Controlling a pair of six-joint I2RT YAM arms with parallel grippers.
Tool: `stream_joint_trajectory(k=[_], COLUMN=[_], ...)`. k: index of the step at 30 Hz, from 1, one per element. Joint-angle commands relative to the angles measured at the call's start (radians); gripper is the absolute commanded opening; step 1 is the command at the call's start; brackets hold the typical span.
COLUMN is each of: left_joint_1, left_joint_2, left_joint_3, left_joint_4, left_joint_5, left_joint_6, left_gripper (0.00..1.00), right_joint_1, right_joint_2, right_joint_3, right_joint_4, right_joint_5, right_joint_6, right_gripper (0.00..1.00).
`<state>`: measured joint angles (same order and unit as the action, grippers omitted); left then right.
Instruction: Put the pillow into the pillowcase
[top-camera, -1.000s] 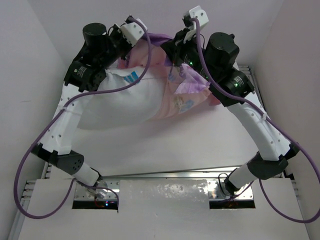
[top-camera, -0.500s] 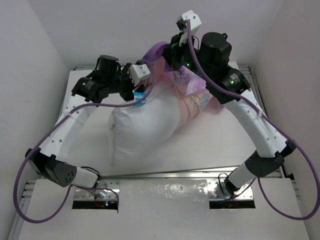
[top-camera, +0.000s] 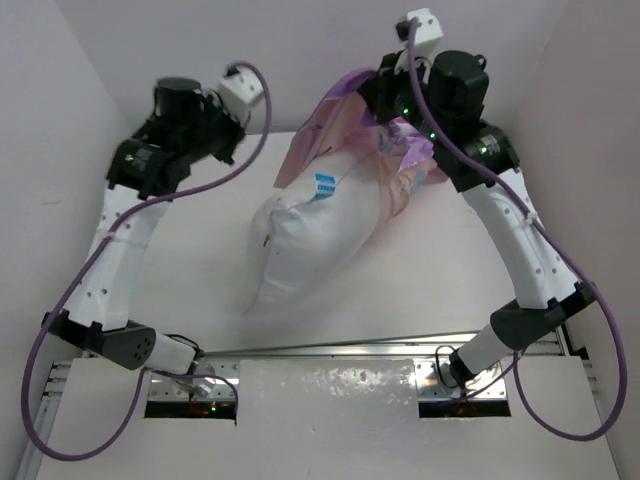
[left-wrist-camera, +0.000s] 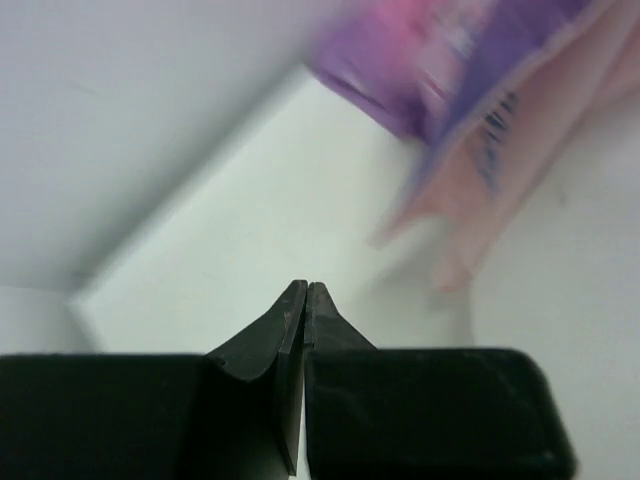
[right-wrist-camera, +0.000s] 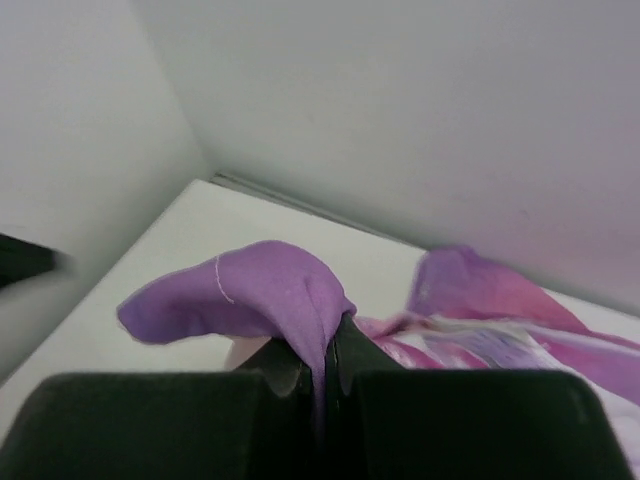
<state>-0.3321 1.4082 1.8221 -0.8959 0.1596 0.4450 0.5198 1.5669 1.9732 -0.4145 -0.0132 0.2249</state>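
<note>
Two pairs of fingers show, both pressed together. The left fingers (left-wrist-camera: 300, 300) are closed tip to tip on nothing, matte black and wedge-shaped, hanging over the far left part of the worktop (top-camera: 180, 260). The right fingers (right-wrist-camera: 345, 355) pinch a fold of the pillowcase (top-camera: 345, 110), holding it raised near the far edge, right of centre.

The pillow (top-camera: 300, 245) is a plump, plain white cushion, softly creased. It lies on a slant across the middle of the worktop, its near end pointing toward the left arm's base. Its far end rises into the open mouth of the pillowcase. A small blue-and-white tag (top-camera: 322, 187) sits on the pillow just beside the cloth's edge.

The pillowcase is thin and limp – pale pink on one face, purple-magenta with print on the other. It drapes from the pinch over the pillow's far end in loose folds. In the right wrist view the gripped fold bulges up as a smooth purple hump with a loose white thread on it.

How far the pillow reaches inside cannot be told, since the cloth and the right arm cover that end. From above, both pairs of fingers are partly masked by their wrists. The left wrist view is smeared – the pillowcase there is only a pink and purple blur at upper right, and its print cannot be read.
</note>
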Motion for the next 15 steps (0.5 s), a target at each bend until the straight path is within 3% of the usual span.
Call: stream_joint_trajectory(k=[1,2,4,7,8,9,10,11,13,14,15], left_joint_1=[0.007,0.007,0.007,0.007,0.007,0.007,0.005,0.005,0.005,0.005,0.005], left_joint_2=[-0.025,-0.005,0.044,0.095,0.095,0.078,0.051,0.051,0.018,0.023,0.043], left_joint_3=[0.328,0.523,0.744,0.877,0.853,0.806,0.646,0.543,0.266,0.202,0.159], left_joint_4=[0.002,0.002,0.060,0.104,0.086,0.019,-0.033,-0.034,0.029,0.058,0.134], left_joint_5=[-0.257,-0.290,-0.337,-0.333,-0.297,-0.152,0.018,0.020,0.194,0.242,0.259], left_joint_6=[0.026,0.037,0.058,0.047,0.050,0.085,0.116,0.110,0.031,0.017,-0.006], left_gripper=[0.00,0.00,0.00,0.00,0.00,0.00,0.00,0.07,0.34,0.57,0.61], right_joint_1=[-0.115,-0.145,-0.164,-0.165,-0.164,-0.165,-0.164,-0.165,-0.165,-0.165,-0.164], right_joint_2=[0.046,0.073,0.111,0.062,0.045,0.035,0.022,0.016,0.002,-0.013,-0.021], right_joint_3=[0.209,0.257,0.340,0.276,0.245,0.205,0.190,0.173,0.110,0.084,0.063], right_joint_4=[0.122,0.099,0.111,0.242,0.303,0.315,0.309,0.306,0.306,0.316,0.321], right_joint_5=[0.031,0.038,0.039,-0.014,-0.027,-0.048,-0.057,-0.063,-0.085,-0.102,-0.111], right_joint_6=[0.057,0.057,0.083,0.158,0.178,0.194,0.197,0.198,0.198,0.202,0.206], right_gripper=[0.00,0.00,0.00,0.00,0.00,0.00,0.00,0.00,0.00,0.00,0.00])
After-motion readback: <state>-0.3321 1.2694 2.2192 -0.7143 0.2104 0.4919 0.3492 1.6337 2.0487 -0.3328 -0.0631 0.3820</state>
